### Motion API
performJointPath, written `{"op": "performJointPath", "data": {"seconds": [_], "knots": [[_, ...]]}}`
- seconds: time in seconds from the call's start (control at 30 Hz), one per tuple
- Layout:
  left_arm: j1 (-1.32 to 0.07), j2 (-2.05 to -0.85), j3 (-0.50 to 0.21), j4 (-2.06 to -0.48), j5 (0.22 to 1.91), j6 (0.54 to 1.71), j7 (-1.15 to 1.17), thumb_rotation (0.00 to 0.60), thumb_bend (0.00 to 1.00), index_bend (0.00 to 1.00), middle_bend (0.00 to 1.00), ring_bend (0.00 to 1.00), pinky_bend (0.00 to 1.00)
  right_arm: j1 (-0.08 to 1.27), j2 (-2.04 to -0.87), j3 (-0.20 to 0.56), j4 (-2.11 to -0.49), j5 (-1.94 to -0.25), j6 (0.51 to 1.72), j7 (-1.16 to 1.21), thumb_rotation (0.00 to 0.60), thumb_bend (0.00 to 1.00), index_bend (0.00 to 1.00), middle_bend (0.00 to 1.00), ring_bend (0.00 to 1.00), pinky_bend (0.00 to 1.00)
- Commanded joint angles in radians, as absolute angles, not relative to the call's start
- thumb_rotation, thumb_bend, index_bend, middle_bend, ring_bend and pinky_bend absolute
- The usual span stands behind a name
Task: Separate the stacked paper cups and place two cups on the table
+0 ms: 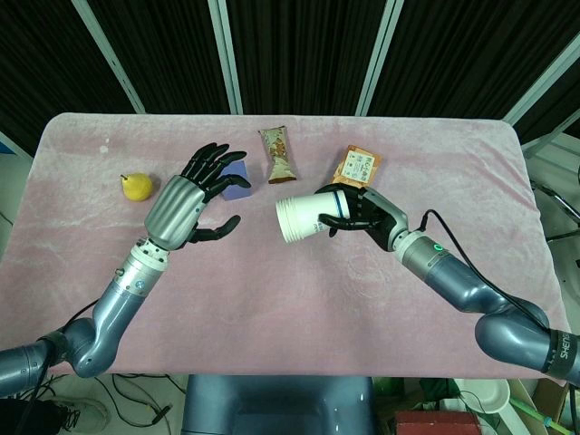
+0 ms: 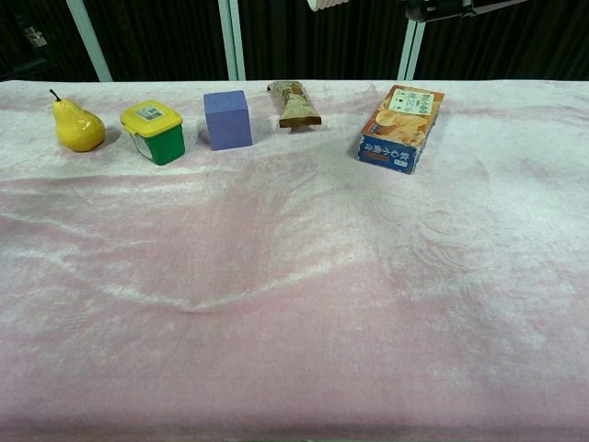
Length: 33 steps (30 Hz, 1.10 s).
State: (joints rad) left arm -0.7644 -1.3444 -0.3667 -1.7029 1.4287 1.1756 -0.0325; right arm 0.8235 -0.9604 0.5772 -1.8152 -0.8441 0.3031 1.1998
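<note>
A stack of white paper cups [image 1: 304, 218] lies sideways in the air above the table's middle, its open rims facing left. My right hand [image 1: 361, 209] grips the stack at its base end. In the chest view only the stack's rim [image 2: 327, 4] shows at the top edge. My left hand [image 1: 192, 197] hangs open to the left of the cups, fingers spread, palm turned toward them, a short gap away.
On the pink cloth [image 2: 294, 276] stand a yellow pear [image 2: 76, 126], a green tub with yellow lid [image 2: 154, 132], a purple block [image 2: 227, 119], a snack bar wrapper [image 2: 294, 103] and a snack box [image 2: 402, 127], all along the far side.
</note>
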Motion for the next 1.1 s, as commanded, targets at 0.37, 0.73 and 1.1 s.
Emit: {"op": "performJointPath", "data": {"seconds": [0.37,0.73,1.1], "knots": [[-0.804,-1.394,-0.371,-1.708,1.385,1.171,0.009,0.600,0.31,0.39,0.13,0.00,0.00,0.841,-0.967,0.583,-1.852,-0.731,0.320,1.115,0.600,0.30,0.61,0.45,0.59,0.53],[-0.861,-1.474,-0.377,-1.671,1.365,1.161,0.044,0.600,0.31,0.43,0.15,0.00,0.00,0.843,-0.982,0.592,-1.869,-0.679,0.324,1.059,0.600,0.30,0.61,0.45,0.59,0.53],[-0.870,-1.509,-0.369,-1.647,1.383,1.196,0.045,0.600,0.37,0.51,0.17,0.00,0.00,0.843,-0.983,0.599,-1.880,-0.643,0.324,1.009,0.600,0.31,0.61,0.45,0.59,0.53]]}}
